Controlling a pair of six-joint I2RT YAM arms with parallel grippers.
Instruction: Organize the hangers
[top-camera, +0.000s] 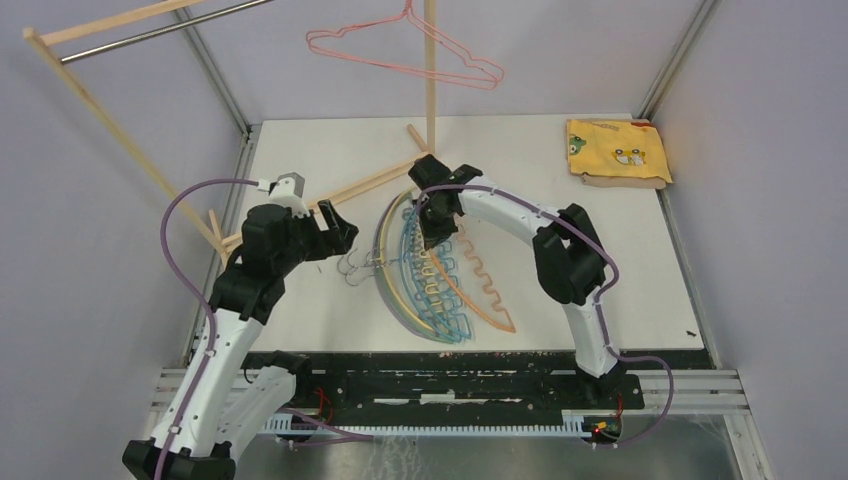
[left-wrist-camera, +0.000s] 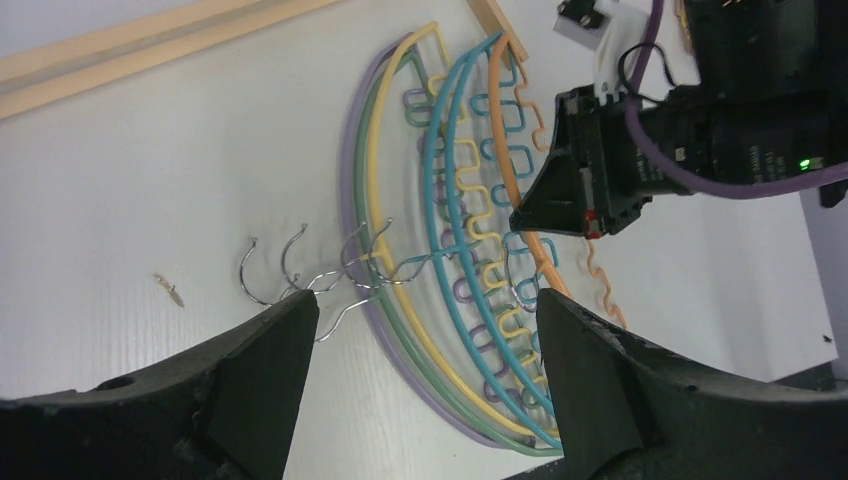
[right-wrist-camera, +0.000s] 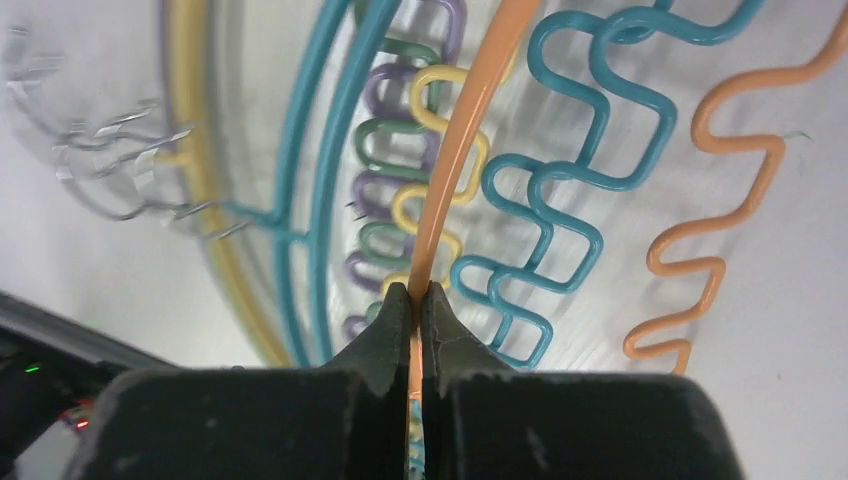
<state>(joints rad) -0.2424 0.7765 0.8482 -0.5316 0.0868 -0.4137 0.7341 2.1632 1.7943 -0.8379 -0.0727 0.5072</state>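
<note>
One orange hanger (right-wrist-camera: 472, 115), likely light and springy, is clamped at its shoulder by my right gripper (right-wrist-camera: 411, 292); my left gripper (left-wrist-camera: 425, 305) is spread apart.

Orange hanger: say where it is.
Overhead view, centre: the orange hanger lies on the right edge of the hanger pile, next to the blue ones, its shoulder pinched by the right tool.

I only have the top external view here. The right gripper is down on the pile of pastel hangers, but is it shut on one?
Observer: Yes. In the right wrist view the right gripper is shut on the curved shoulder of the thin orange hanger.
Operator: Is the left gripper holding anything?
Observer: No. Its own camera shows the left gripper open, fingers spread wide above the small metal hooks, gripping nothing.
</note>
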